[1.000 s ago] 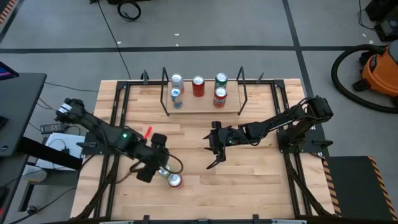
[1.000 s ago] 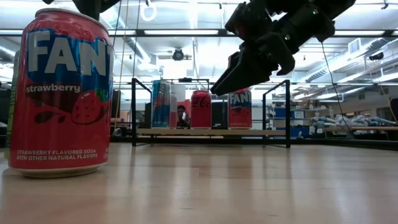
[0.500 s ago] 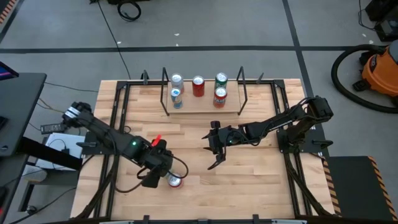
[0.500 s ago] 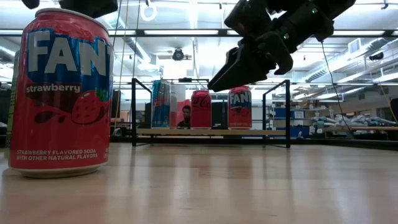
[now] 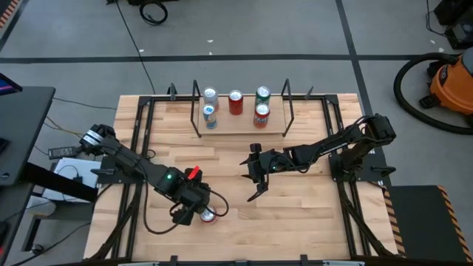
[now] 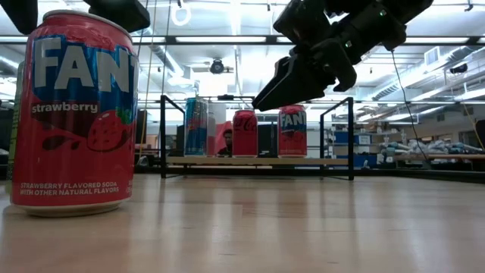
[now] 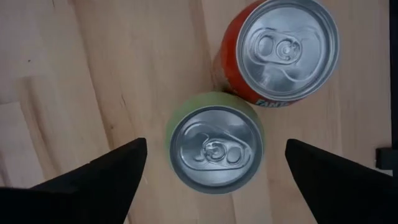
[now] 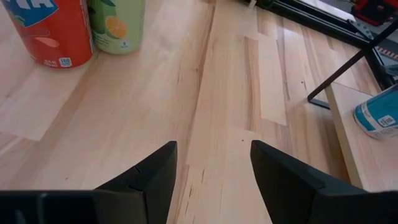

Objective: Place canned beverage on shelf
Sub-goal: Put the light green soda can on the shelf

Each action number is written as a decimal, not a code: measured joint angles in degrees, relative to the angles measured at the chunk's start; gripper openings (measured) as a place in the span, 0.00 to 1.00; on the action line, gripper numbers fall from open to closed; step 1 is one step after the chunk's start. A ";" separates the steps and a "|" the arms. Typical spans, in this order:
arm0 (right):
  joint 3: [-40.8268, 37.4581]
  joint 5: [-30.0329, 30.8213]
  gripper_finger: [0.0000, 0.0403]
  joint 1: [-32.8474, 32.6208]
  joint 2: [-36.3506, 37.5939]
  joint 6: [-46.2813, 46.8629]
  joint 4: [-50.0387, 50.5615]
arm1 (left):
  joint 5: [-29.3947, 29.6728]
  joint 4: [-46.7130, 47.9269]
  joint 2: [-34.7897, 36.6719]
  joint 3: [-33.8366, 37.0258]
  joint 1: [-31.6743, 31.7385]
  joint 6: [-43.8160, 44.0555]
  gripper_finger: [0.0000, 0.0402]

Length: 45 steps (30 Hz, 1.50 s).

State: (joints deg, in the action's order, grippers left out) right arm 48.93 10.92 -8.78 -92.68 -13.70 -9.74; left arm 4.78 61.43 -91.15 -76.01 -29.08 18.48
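Note:
A lime-green can [image 7: 214,149] and a red strawberry Fanta can [image 7: 280,50] stand upright, side by side, near the table's front left. My left gripper [image 5: 194,210] hangs open above them, pointing down, with one finger on either side of the green can's top and touching neither can. The high view shows only the red can [image 5: 209,215]; the arm covers the green one. The shelf [image 5: 240,125] at the table's far middle carries several upright cans. My right gripper [image 5: 253,174] hovers open and empty over the table's middle.
Black metal frame rails [image 5: 140,133] run along both sides of the table. Bare wood [image 5: 295,207] lies between the two front cans and the shelf. A person [image 6: 225,141] shows far behind the shelf. An orange vacuum [image 5: 443,81] stands on the floor at the right.
My left gripper has come down and toward the table's near edge over the two front cans, rolled a little, and opened wide. The cans have stayed where they were.

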 joint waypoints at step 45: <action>0.02 -0.06 0.53 0.28 0.00 0.16 -0.09 | -1.55 -21.18 -0.84 17.31 -0.13 -6.25 0.82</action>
State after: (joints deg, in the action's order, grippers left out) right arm 48.95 10.86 -8.50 -92.68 -13.54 -9.82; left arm 3.23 40.25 -91.99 -58.70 -29.21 12.23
